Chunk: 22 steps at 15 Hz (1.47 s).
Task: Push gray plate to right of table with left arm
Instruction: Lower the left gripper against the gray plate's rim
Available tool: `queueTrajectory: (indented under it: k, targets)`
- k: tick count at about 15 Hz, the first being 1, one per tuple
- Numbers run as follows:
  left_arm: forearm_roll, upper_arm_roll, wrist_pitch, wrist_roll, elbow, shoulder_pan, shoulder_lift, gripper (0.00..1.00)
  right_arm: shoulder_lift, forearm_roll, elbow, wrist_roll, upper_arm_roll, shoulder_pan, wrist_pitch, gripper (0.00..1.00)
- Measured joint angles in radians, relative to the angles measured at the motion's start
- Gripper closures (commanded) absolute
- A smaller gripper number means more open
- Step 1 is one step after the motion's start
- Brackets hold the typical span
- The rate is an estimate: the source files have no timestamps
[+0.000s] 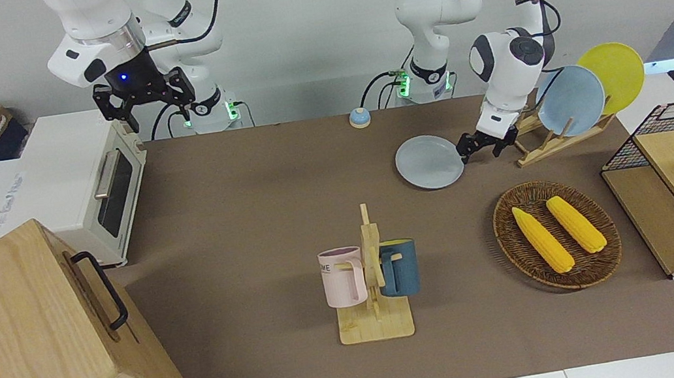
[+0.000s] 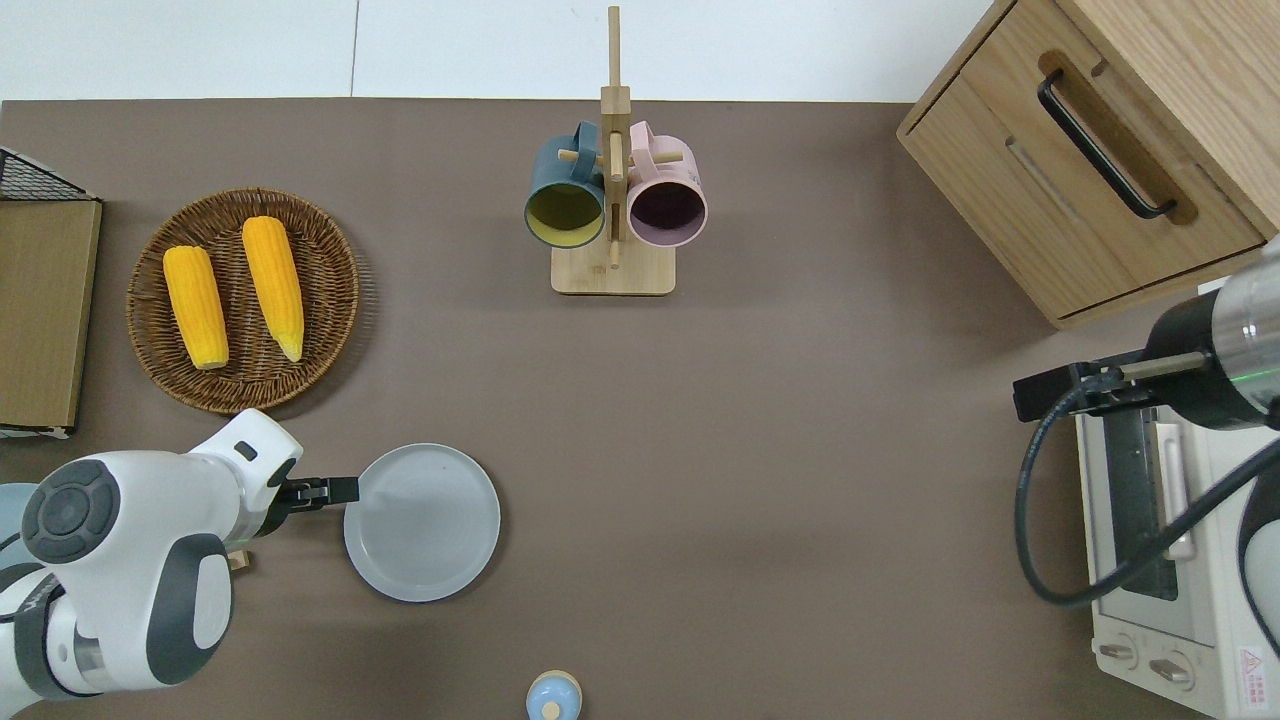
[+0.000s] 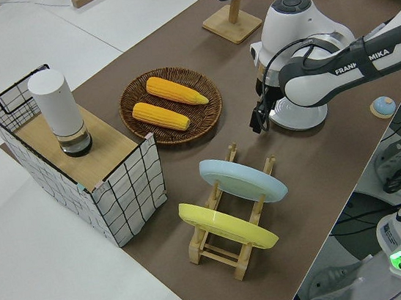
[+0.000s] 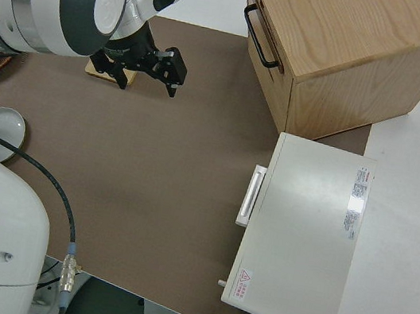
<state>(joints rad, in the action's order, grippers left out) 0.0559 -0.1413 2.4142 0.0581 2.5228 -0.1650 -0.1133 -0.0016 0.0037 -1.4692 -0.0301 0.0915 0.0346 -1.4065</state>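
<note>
Black left gripper [image 2: 345, 489] meets round, smooth gray plate [image 2: 425, 525].

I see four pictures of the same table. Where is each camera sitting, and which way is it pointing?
Front view: across the table, facing both arms; the left gripper is at the gray plate.
Overhead view: straight down on the table; the left arm enters from the left, the parked right arm at the edge.
Left side view: raised at the left arm's end, looking along the table; shows the left arm.
Right side view: above the right arm, showing its right gripper.
Shared: front and overhead both show the corn basket.
</note>
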Motion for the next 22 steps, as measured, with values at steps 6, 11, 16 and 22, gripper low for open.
queueTrajectory:
  k: [6, 11, 16, 22]
  targets:
    - [0.0, 0.0, 0.013, 0.03, 0.023, -0.028, -0.007, 0.02, 0.0, 0.0, 0.0, 0.0, 0.0, 0.0, 0.0, 0.017]
    - [0.0, 0.001, 0.05, 0.062, 0.045, -0.051, -0.007, 0.14, 0.0, 0.0, 0.0, 0.0, 0.0, 0.0, 0.0, 0.017]
    - [0.0, 0.001, 0.063, 0.087, 0.054, -0.065, -0.007, 0.5, 0.0, 0.0, 0.0, 0.0, 0.0, 0.0, 0.0, 0.017]
    - [0.0, 0.004, 0.064, 0.103, 0.061, -0.068, -0.007, 0.67, 0.0, 0.0, 0.0, 0.0, 0.0, 0.0, 0.0, 0.017]
